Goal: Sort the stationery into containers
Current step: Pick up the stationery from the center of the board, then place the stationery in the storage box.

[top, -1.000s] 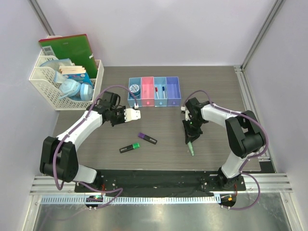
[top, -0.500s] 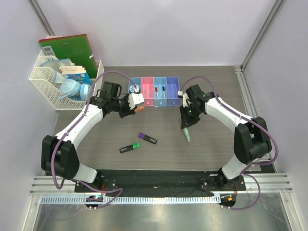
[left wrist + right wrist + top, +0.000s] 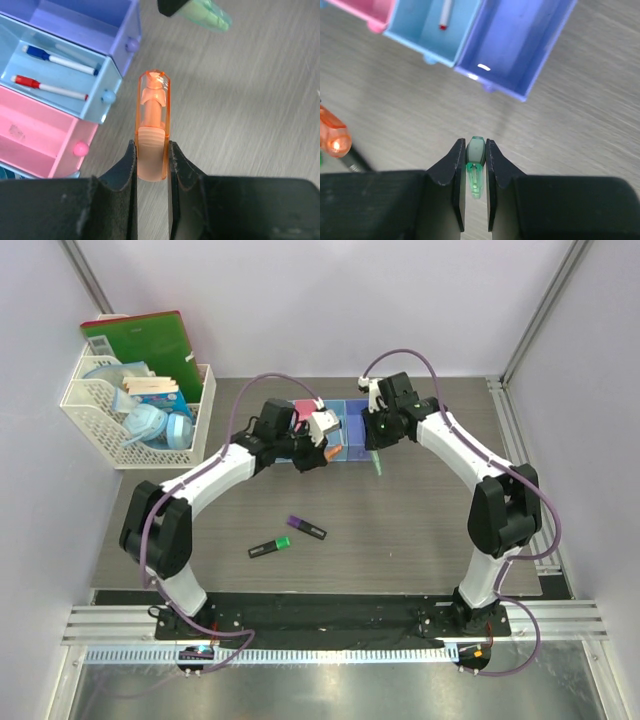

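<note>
grey table point(image 3: 440, 525): we saw left gripper point(image 3: 151, 150) clamping the orange highlighter point(image 3: 152, 112), right gripper point(image 3: 475, 146) pinching the pale green pen point(image 3: 475, 182) near the purple bin point(image 3: 512, 47) (likely its home).

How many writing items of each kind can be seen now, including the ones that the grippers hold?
Highlighters: 3 (orange highlighter in the left gripper; purple-black highlighter and green-black highlighter on the table)
Markers: 2 (red-capped marker and blue-capped marker, both in the light blue bin)
Pens: 1 (pale green pen in the right gripper)
Total: 6
</note>
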